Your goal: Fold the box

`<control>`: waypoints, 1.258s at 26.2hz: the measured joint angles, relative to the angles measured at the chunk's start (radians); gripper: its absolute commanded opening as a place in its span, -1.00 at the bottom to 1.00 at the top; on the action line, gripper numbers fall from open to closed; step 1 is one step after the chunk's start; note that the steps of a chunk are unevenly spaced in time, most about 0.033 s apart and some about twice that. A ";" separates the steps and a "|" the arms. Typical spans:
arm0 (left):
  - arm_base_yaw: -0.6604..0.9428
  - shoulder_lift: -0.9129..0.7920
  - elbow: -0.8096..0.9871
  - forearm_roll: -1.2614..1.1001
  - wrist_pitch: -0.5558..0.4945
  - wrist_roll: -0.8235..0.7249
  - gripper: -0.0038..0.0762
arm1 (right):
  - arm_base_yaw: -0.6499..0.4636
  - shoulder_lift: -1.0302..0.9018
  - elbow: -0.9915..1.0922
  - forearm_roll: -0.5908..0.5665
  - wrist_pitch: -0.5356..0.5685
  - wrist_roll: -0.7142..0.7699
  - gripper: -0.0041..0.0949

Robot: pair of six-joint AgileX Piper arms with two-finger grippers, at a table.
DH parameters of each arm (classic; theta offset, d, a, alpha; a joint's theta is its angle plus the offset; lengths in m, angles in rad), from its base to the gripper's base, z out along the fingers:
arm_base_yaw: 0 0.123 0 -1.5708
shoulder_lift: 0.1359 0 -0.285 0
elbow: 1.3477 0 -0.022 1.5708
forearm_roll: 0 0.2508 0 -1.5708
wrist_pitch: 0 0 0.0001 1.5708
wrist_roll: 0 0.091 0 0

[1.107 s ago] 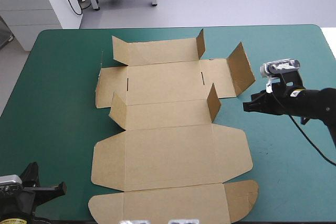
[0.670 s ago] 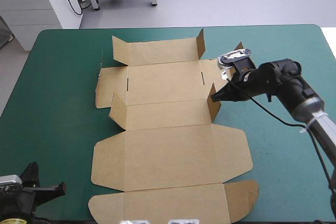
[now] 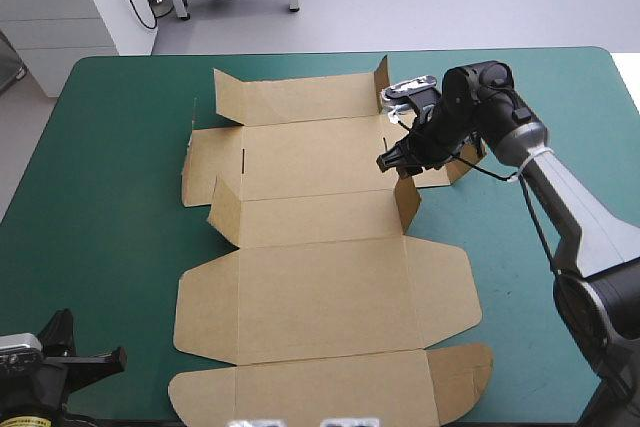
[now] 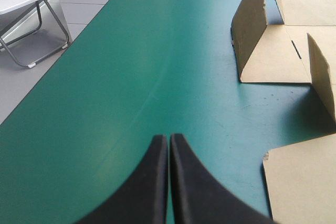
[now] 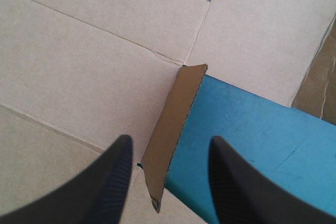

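While left fingers [image 4: 149, 187] meet | right fingers [image 5: 107, 187] spread astride box [image 3: 320, 297] flap [image 5: 176, 114]

Black fingers [image 4: 147, 187] pressed together over teal-green cover [image 4: 131, 77], box [image 4: 273, 61] ahead.

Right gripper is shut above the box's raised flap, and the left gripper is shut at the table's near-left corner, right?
Not quite: the right gripper is open, not shut; the right wrist view shows it spread above the raised flap of the box. The left gripper is shut at the near-left corner.
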 measured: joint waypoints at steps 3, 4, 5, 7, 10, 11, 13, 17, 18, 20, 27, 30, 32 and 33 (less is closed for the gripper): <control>0.000 0.000 0.000 0.000 0.000 0.000 -0.92 | 0.000 0.028 0.000 0.000 0.004 0.004 0.54; 0.000 0.000 0.000 0.000 0.000 0.000 -0.92 | 0.000 0.042 0.000 0.000 0.004 0.008 0.54; 0.000 0.000 0.000 0.000 0.000 0.000 -0.92 | 0.000 0.066 0.000 0.000 0.004 0.012 0.54; 0.000 0.000 0.000 0.000 0.000 0.000 -0.92 | 0.000 0.102 0.000 0.000 0.004 0.018 0.53; 0.000 0.000 0.001 0.000 0.000 0.000 -0.92 | 0.000 0.160 0.001 0.005 0.000 0.037 0.48; 0.000 0.000 0.001 0.000 0.000 0.000 -0.92 | 0.000 0.175 0.003 0.017 0.000 0.039 0.39; 0.000 0.000 0.001 0.000 0.000 0.000 -0.92 | 0.000 0.182 0.004 0.028 0.000 0.041 0.05; 0.000 0.000 0.001 0.000 0.000 0.000 -0.92 | 0.000 0.182 0.006 0.047 0.000 0.046 -0.93; 0.000 0.000 0.001 0.000 0.000 0.000 -0.92 | 0.000 0.182 0.007 0.047 0.000 0.047 -0.93; 0.000 0.000 0.001 0.000 0.000 0.000 -0.92 | 0.000 0.182 0.017 0.050 -0.003 0.051 -0.94; 0.000 0.000 0.001 0.000 0.000 0.000 -0.92 | 0.000 0.182 0.027 0.050 -0.015 0.045 -0.96; 0.000 0.000 0.001 0.000 0.000 0.000 -0.92 | 0.000 0.182 0.005 0.050 -0.012 -0.018 -0.96; 0.000 0.000 0.001 0.000 0.000 0.000 -0.92 | 0.000 0.182 -0.020 0.050 -0.010 -0.094 -0.96; 0.000 0.000 0.001 0.000 0.000 0.000 -0.92 | 0.000 0.182 -0.036 0.050 -0.010 -0.143 -0.96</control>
